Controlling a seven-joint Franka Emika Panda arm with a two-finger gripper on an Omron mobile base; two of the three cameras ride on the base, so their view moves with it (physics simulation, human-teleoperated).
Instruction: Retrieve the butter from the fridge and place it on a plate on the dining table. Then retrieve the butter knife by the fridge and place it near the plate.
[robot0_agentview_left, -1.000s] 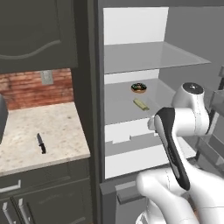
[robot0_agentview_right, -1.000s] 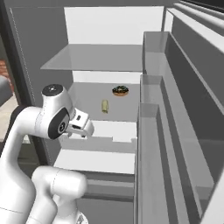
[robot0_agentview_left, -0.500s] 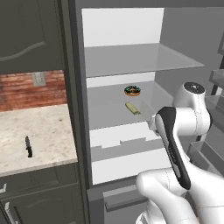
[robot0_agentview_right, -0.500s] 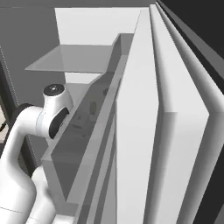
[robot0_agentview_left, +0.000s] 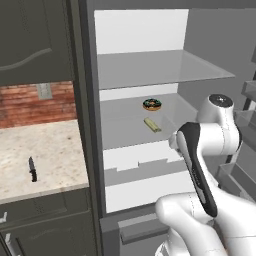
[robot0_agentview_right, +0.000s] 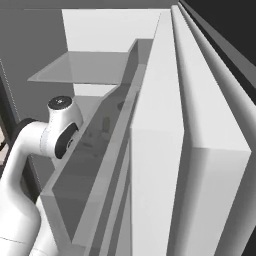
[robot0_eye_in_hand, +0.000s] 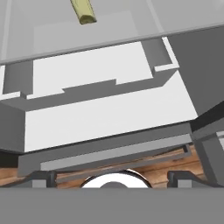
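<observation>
As the fridge stands open, the white arm is bent at the elbow in front of the lower drawers, its hand pointing down and in, the gripper spread wide and empty. Beyond it, the butter lies on the middle shelf, near a small round doughnut. Small, light and probably soft, it looks best pinched gently across its narrow sides.

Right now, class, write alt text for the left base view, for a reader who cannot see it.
An open fridge holds the butter and a doughnut on its middle shelf. The white robot arm rises at lower right. A black butter knife lies on the stone counter at left.
</observation>
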